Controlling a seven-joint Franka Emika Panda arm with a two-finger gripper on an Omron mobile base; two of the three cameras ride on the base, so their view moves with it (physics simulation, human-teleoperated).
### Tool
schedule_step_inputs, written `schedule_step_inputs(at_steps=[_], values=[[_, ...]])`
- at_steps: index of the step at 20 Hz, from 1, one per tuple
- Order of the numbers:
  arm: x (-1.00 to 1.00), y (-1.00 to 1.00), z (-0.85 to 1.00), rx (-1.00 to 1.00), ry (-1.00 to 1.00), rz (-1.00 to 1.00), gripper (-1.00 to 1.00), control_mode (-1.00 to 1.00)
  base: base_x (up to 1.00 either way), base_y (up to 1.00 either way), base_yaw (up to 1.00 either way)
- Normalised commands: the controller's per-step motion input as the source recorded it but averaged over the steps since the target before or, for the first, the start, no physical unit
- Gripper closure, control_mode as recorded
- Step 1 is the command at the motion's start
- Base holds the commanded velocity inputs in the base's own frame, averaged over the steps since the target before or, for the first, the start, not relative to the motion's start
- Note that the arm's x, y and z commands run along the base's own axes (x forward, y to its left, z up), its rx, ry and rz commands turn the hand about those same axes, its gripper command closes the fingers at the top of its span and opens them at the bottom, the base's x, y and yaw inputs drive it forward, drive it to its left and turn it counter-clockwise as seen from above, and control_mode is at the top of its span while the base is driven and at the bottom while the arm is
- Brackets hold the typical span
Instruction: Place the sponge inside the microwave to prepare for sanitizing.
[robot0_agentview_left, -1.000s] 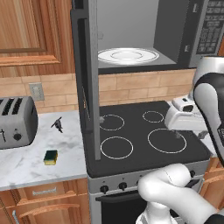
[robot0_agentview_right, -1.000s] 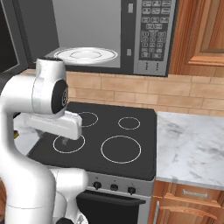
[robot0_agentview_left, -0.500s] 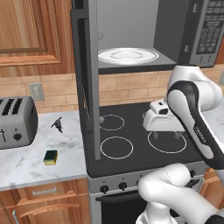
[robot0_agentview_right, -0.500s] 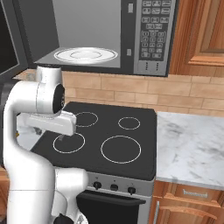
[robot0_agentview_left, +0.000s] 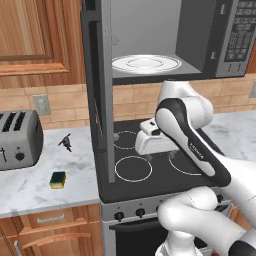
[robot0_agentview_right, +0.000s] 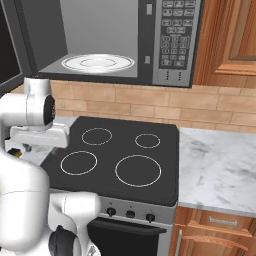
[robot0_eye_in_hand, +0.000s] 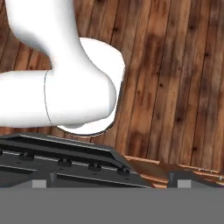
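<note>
Sponge (robot0_agentview_left: 58, 179) is lying on the bench (robot0_agentview_left: 30, 187), well left of the end effector (robot0_agentview_left: 150, 155) hovering over the stove (robot0_agentview_left: 150, 170) (grip state unclear).

Glossy white glass plate (robot0_agentview_left: 146, 64) inside smooth matt grey-silver metal microwave (robot0_agentview_left: 165, 40), sleek black glass stovetop (robot0_agentview_right: 120, 155), polished veined white marble counter (robot0_agentview_left: 30, 182), varnished brown wood cabinets (robot0_agentview_left: 35, 37), brushed silver metal toaster (robot0_agentview_left: 17, 140), spongy yellow-and-green block sponge (robot0_agentview_left: 58, 179), plank wood floor (robot0_eye_in_hand: 175, 78).
</note>
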Motion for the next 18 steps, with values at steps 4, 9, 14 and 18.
schedule_step_inputs(at_steps=[4,9,14,18], values=[[0.38,0.38,-0.81,0.06,-0.05,0.19,-1.0,-1.0,0.0,0.0,0.0],[0.36,0.03,-0.47,0.04,-0.11,0.09,-1.0,-1.0,0.0,0.0,0.0],[0.07,0.3,0.0,0.02,-0.13,0.0,-1.0,-1.0,0.0,0.0,0.0],[0.04,0.7,0.0,0.0,-0.09,0.0,-1.0,-1.0,0.0,0.0,0.0]])
